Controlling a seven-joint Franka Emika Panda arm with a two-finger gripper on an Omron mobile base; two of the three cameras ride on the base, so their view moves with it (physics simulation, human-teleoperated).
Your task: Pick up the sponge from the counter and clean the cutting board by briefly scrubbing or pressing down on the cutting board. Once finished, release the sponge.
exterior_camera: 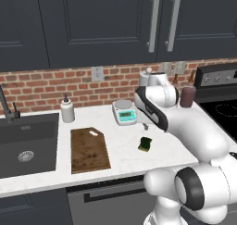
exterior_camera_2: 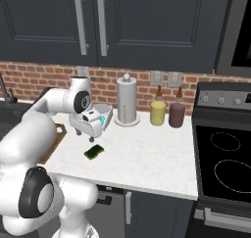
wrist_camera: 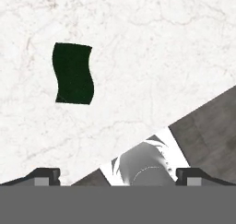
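The sponge (exterior_camera: 146, 144) lies on the white counter (exterior_camera: 125, 157), to the right of the dark brown cutting board (exterior_camera: 89, 150), which sits beside the sink. My gripper (exterior_camera: 145, 125) hangs open a little above the counter, just behind the sponge and apart from it. From the right base view, the sponge (exterior_camera_2: 94, 152) rests below and in front of the gripper (exterior_camera_2: 84, 133). In the hand view the sponge's dark green top (wrist_camera: 73, 73) shows at the upper left, above the line between the wide-apart fingertips (wrist_camera: 44, 174), toward its left end, with nothing between them.
A white scale (exterior_camera: 125, 112) stands right behind the gripper, and a soap dispenser (exterior_camera: 67, 109) and the sink (exterior_camera: 28, 145) are to the left. A paper towel holder (exterior_camera_2: 126, 101), two bottles (exterior_camera_2: 157, 112) and the black stove (exterior_camera_2: 228, 154) are to the right. The counter's front edge (wrist_camera: 184, 114) runs close by.
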